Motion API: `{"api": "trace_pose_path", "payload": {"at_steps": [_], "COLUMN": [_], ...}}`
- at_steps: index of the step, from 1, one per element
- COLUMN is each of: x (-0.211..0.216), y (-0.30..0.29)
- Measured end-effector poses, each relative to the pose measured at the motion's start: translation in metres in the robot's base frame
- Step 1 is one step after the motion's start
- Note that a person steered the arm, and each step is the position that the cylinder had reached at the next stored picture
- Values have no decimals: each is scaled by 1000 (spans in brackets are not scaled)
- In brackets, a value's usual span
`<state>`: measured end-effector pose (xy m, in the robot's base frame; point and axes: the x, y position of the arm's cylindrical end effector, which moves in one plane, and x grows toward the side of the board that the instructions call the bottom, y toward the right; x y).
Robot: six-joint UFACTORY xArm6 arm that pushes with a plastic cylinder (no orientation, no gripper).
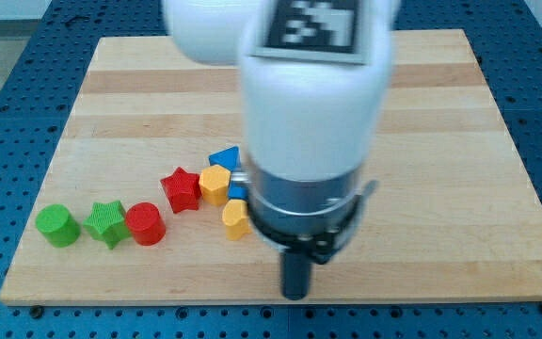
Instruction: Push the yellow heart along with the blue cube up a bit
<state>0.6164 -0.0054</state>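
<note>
The yellow heart (236,218) lies on the wooden board (139,94), just below centre. A small part of the blue cube (237,192) shows right above the heart; the rest is hidden behind my arm. My tip (294,295) is near the board's bottom edge, below and to the right of the yellow heart, apart from it. The white and grey arm body covers the board's middle.
A yellow hexagon (215,184) and a blue triangle (224,157) sit up-left of the cube. A red star (182,188) is further left. A red cylinder (145,224), a green star (107,223) and a green cylinder (56,226) form a row at lower left.
</note>
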Motion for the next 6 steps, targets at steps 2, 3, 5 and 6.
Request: {"api": "trace_pose_path", "payload": {"at_steps": [2, 3, 5, 6], "x": [-37, -68, -69, -33], "y": [-53, -63, -68, -52]}}
